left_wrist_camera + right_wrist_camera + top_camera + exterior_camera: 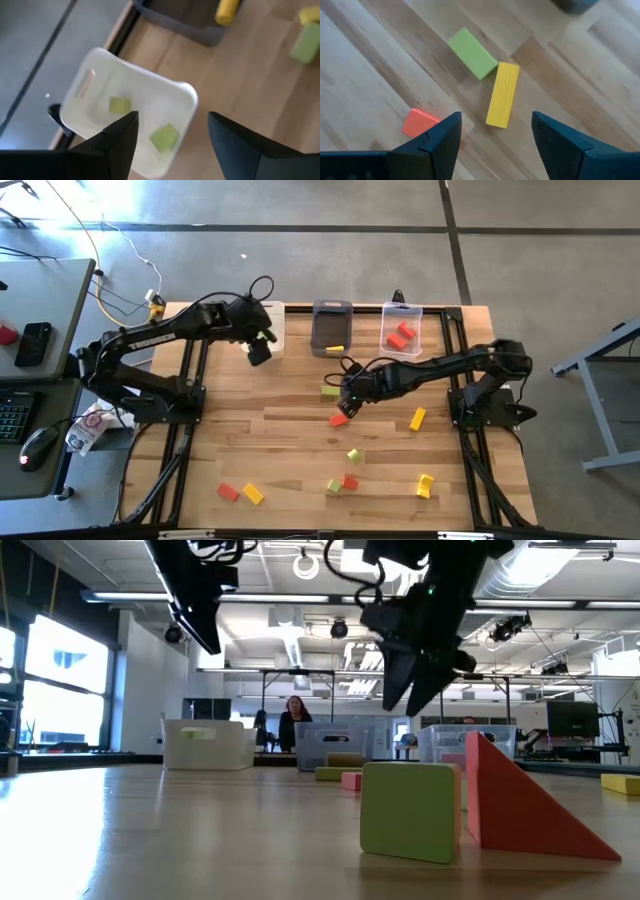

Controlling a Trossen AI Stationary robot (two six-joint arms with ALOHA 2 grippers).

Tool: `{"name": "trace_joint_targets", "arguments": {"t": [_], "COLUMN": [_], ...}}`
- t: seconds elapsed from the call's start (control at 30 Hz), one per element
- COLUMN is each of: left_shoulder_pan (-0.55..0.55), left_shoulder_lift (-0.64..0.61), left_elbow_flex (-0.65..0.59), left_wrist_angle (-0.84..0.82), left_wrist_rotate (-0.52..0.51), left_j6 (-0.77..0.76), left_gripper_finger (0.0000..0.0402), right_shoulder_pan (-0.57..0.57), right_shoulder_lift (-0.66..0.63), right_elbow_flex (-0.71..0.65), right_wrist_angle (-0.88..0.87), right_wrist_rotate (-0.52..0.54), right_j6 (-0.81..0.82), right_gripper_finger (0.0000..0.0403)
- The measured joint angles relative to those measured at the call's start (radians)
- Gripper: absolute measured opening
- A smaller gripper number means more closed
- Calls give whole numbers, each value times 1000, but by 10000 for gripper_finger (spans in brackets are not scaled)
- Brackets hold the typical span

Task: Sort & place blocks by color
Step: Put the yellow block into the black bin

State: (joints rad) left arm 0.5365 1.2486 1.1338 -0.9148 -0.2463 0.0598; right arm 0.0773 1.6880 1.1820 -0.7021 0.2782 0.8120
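Note:
My left gripper is open and hangs over the near end of the white bin, where two green blocks lie. My right gripper is open above mid-table and holds nothing. Below it a green bar and a yellow bar lie flat with their ends touching, and a red block lies nearby. One yellow block is in the dark grey bin. Red blocks sit in the clear bin.
More blocks lie on the near half of the table: yellow, green, a green and red pair, yellow, red and yellow. The three bins line the far edge. A person is in the room behind.

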Motion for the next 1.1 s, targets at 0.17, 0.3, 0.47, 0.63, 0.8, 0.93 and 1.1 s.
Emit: {"name": "trace_joint_targets", "arguments": {"t": [0.17,0.3,0.47,0.63,0.8,0.93,1.1], "left_shoulder_pan": [-46,-78,-122,-172,-220,-249,-277], "left_shoulder_lift": [-27,-27,-27,-27,-27,-27,-27], "left_elbow_flex": [-30,-68,-115,-160,-190,-209,-221], "left_wrist_angle": [-17,-17,-14,-12,-1,-1,1], "left_wrist_rotate": [0,0,0,0,-1,-1,-1], "left_j6": [-34,-70,-83,-124,-140,-163,-166], "left_gripper_finger": [225,225,225,225,225,225,225], "right_shoulder_pan": [-16,-28,-42,-56,-68,-72,-71], "right_shoulder_lift": [59,103,148,188,218,236,243], "right_elbow_flex": [0,0,0,0,0,1,3], "right_wrist_angle": [25,46,63,80,82,86,92], "right_wrist_rotate": [-8,-19,-21,-20,-29,-63,-85], "right_j6": [0,0,0,1,24,26,29], "right_gripper_finger": [229,229,229,229,229,214,149]}}
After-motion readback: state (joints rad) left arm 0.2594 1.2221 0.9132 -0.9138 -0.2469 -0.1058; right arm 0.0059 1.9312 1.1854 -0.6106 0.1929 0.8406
